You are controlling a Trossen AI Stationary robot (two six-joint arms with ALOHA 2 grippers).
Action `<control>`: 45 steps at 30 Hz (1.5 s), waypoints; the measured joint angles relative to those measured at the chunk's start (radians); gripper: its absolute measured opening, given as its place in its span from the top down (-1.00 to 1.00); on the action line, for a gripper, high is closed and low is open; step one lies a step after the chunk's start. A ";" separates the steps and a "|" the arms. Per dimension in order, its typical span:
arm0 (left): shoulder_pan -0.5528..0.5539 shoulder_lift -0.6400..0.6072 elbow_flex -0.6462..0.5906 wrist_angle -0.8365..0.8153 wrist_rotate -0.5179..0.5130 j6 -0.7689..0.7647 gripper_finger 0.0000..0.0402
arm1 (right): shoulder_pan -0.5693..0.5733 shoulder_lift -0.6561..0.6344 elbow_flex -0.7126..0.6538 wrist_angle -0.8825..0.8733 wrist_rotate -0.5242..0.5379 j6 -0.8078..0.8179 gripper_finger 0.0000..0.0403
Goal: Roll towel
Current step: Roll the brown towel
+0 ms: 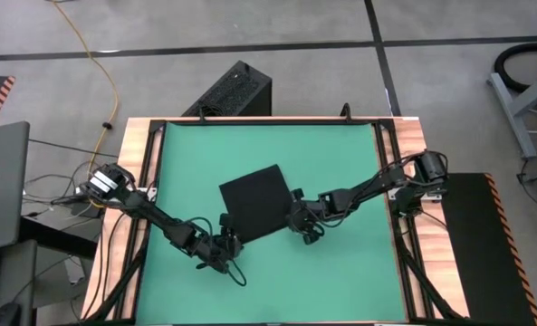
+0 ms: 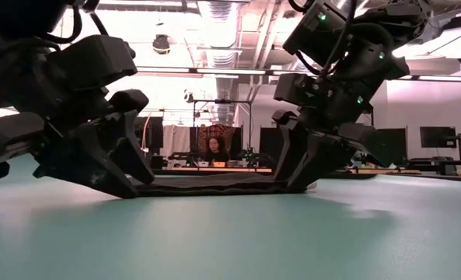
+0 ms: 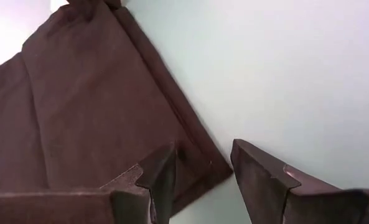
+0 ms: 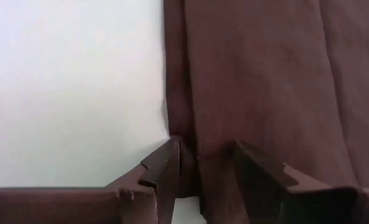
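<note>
At left of green surface (image 1: 340, 272): left tool (image 1: 227, 246) low on mat, fingers (image 3: 162, 180) apart, straddling near-left corner of towel (image 1: 256, 203); one finger over cloth, other over bare mat just off the corner. Not clamped.

At centre: towel flat, single dark square, turned diagonal to surface edges, lying on green mat. Doubled hem band along edge visible in left wrist view. From low view, only a thin dark strip (image 2: 214, 185) flat on mat between both tools.

At right of towel: right tool (image 1: 306, 226) down at right-hand edge of cloth, fingers (image 4: 168, 171) apart, set over folded edge band; one finger near cloth border, other on cloth side. Contact with cloth likely, lift not seen; cloth edge flat on mat.

Beyond far edge of surface: black ribbed box (image 1: 227, 91) on floor, yellow cable (image 1: 105, 72) running across floor at far left. Far background in low view: seated person (image 2: 214, 148) behind desks with monitors.
</note>
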 joint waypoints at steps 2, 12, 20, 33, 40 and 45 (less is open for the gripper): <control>0.001 0.000 0.001 -0.014 0.001 -0.018 0.27 | -0.004 0.000 0.000 -0.006 0.001 0.036 0.18; 0.036 0.002 0.000 -0.060 -0.018 -0.099 0.80 | 0.023 0.106 0.004 0.026 0.043 0.180 0.63; 0.032 -0.005 -0.002 -0.070 -0.030 -0.130 0.98 | 0.088 0.041 0.001 0.013 0.108 0.284 0.94; -0.025 -0.113 -0.005 -0.079 -0.043 -0.186 0.99 | 0.142 -0.002 0.015 -0.031 -0.003 0.480 0.94; -0.010 -0.153 -0.005 -0.082 -0.043 -0.149 0.99 | 0.143 -0.002 0.129 -0.160 -0.028 0.478 0.94; 0.021 -0.153 -0.005 -0.096 -0.043 -0.144 0.99 | 0.109 -0.003 0.176 -0.261 -0.028 0.478 0.95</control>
